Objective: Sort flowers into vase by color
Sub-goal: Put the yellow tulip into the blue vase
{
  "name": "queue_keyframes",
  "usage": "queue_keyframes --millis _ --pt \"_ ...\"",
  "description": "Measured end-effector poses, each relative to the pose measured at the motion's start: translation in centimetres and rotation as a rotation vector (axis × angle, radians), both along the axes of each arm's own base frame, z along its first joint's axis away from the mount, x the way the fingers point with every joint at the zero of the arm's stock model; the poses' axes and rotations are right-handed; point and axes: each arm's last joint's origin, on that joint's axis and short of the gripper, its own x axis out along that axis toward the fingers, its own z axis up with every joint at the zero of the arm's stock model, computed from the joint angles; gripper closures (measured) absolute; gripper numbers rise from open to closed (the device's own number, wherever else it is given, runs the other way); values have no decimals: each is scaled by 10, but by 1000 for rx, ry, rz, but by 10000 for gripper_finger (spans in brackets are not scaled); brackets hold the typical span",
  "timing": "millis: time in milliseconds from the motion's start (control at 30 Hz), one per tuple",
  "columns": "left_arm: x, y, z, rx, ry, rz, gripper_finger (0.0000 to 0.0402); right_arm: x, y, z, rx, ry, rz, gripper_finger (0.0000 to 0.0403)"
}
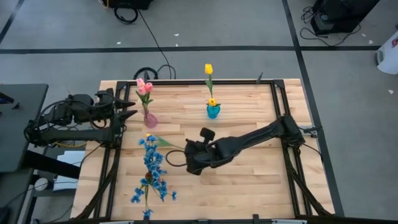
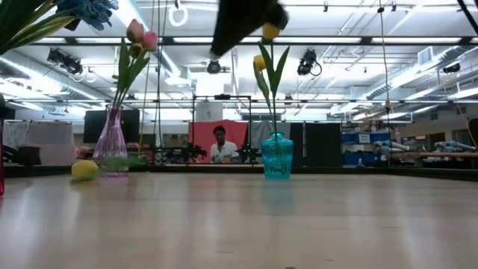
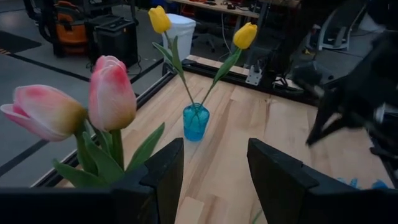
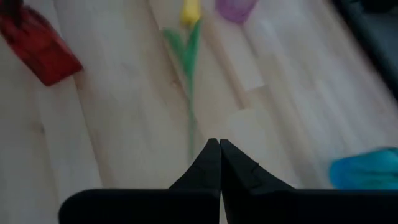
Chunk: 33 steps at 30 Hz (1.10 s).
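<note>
Right gripper point(image 1: 192, 163) shut over the stem end of a loose yellow tulip point(image 4: 188, 37).
Whether the stem was pinched could not be told. The tulip lay mid-table near the pink vase point(image 1: 150, 119); it looked light, with a thin, bendy stem best gripped mid-length. Left gripper point(image 3: 211, 171) waited agape at the table's left edge.

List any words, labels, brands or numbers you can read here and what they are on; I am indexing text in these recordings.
None can be read.
The pink vase, the blue vase and the table show no print.
The red panel behind the person in the low view carries no legible writing.
Any signs in the room beyond are too small and blurred to read.
</note>
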Motion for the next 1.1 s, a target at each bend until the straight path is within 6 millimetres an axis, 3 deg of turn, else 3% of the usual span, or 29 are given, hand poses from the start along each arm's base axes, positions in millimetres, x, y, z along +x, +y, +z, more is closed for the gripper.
queue_keyframes --millis 200,333,467,733,933,1100 --pt "0 -1 0 -31 -9 -24 218 -35 9 51 -87 -154 -87 397" --pt "0 -1 0 -32 -9 -27 218 -39 18 60 -23 -193 -44 386" --pt "0 -1 0 -31 -9 -26 218 -26 27 34 -44 -126 -4 351" --pt "0 -1 0 -32 -9 -29 218 -4 25 -45 5 -25 -21 312" --pt "0 -1 0 -28 -10 -32 218 17 -5 -101 170 -199 54 311" --pt "1 -1 1 -25 -21 -33 218 20 -41 -128 132 -358 62 310"
